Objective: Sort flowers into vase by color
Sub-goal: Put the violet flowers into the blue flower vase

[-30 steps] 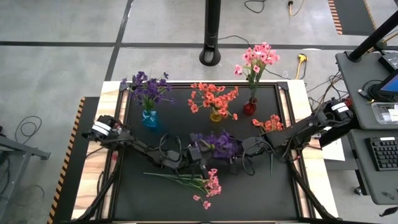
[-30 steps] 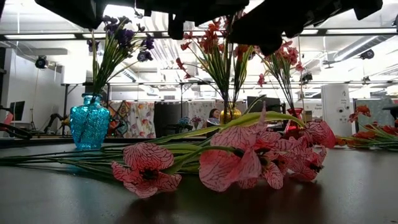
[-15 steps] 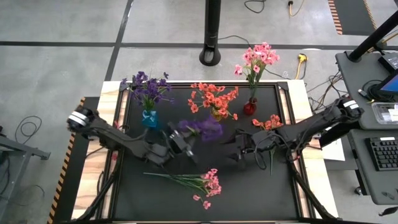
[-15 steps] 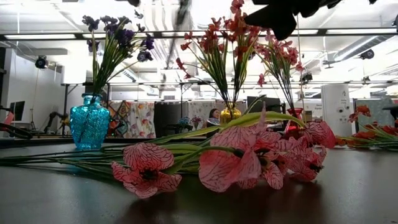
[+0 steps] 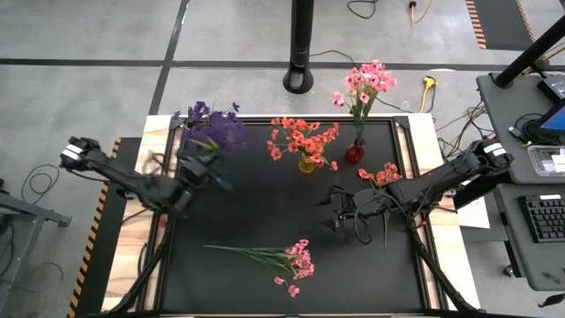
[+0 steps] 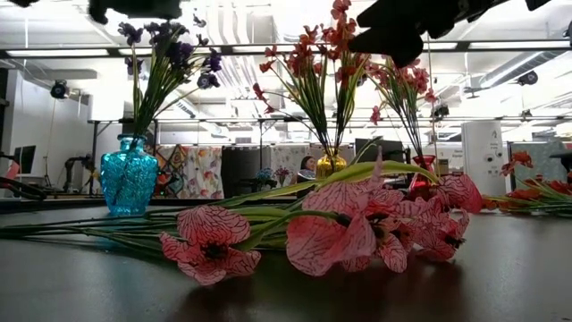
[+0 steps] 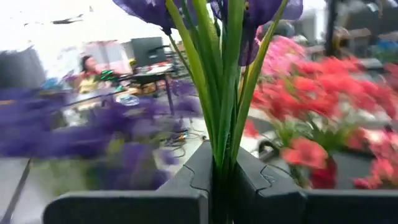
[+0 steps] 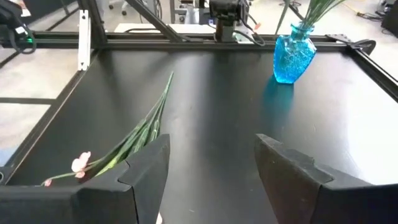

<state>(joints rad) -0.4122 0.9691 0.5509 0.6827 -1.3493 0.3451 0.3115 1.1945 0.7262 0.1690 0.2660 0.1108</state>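
Near edge: pink spray [image 5: 281, 261] lying flat on the mat [image 5: 265, 203], untouched. Mid-table: right gripper [image 5: 334, 215] now empty, fingers spread wide — handover of the purple spray [image 7: 227, 81] evidently complete. Orange-red spray [image 5: 381, 175] lying near the right arm, not yet sorted. Further back, left: left gripper [image 5: 196, 170] clamped on the purple stems, swung from centre to just beside the blue vase [image 6: 129, 174] — insertion pending. Back row: yellow vase [image 5: 306, 163] and red vase [image 5: 354, 153], holding orange-red and pink blooms respectively.
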